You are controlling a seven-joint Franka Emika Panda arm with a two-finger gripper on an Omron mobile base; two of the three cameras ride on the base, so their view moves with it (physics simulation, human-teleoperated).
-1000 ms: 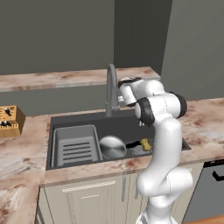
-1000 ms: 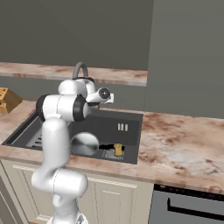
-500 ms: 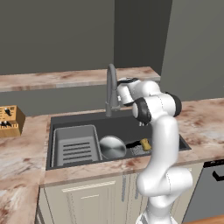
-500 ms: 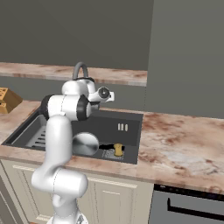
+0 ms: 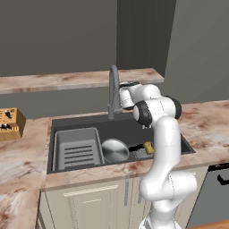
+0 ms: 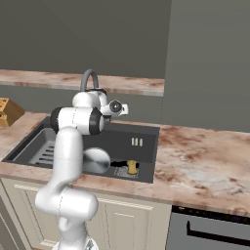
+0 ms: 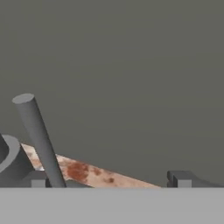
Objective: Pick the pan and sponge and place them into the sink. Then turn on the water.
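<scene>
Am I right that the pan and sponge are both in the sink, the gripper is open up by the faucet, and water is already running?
Not quite. No water is running: the left base view shows no stream under the faucet. The rest holds: the pan and sponge lie in the sink, and the gripper is open by the faucet.

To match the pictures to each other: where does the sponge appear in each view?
Left base view: the sponge lies in the sink, right of the pan.
Right base view: the sponge lies at the basin's front right, right of the pan.
Shared landmark: the faucet.
</scene>
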